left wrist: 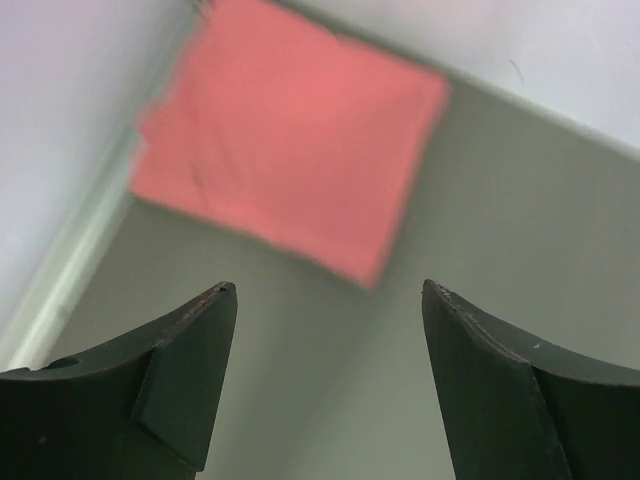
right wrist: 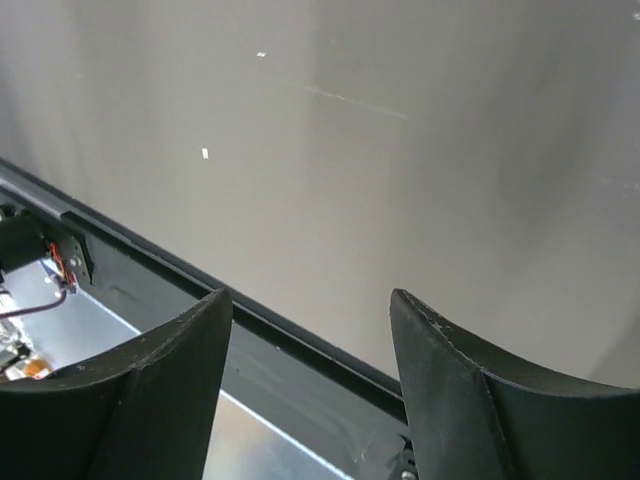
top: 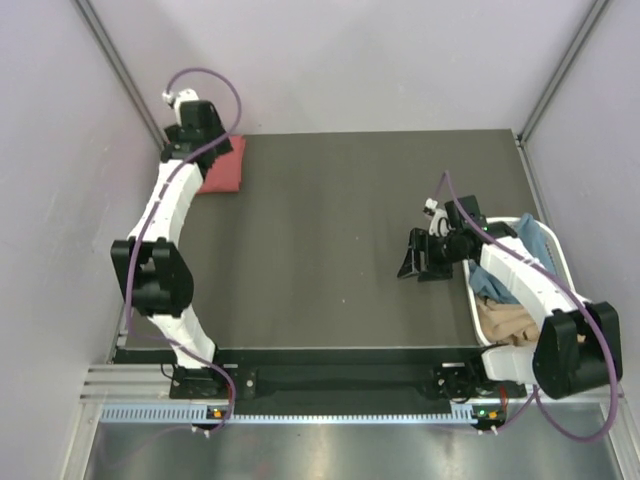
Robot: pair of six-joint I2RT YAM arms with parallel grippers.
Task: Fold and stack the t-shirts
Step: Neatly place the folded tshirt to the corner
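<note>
Pale lilac walls box in a dark table (top: 330,260), with the white basket (top: 562,266) at its right edge, a blue t-shirt (top: 535,240) and a tan t-shirt (top: 505,320) bundled inside, unfolded. Far left corner: the coral-red t-shirt (left wrist: 290,150) lies flat, a neat folded rectangle. That one looks done, base of the stack! Left gripper (left wrist: 325,290) hovers above it, jaws spread, nothing held. Right gripper (right wrist: 310,295) hangs over bare table just beside the basket, jaws wide, empty too. Next call, I'd say: reach into the basket and draw one shirt out to spread flat. The right arm covers much of the basket, so the shirt count inside is anyone's guess, and the red cloth is blurred in the wrist view
</note>
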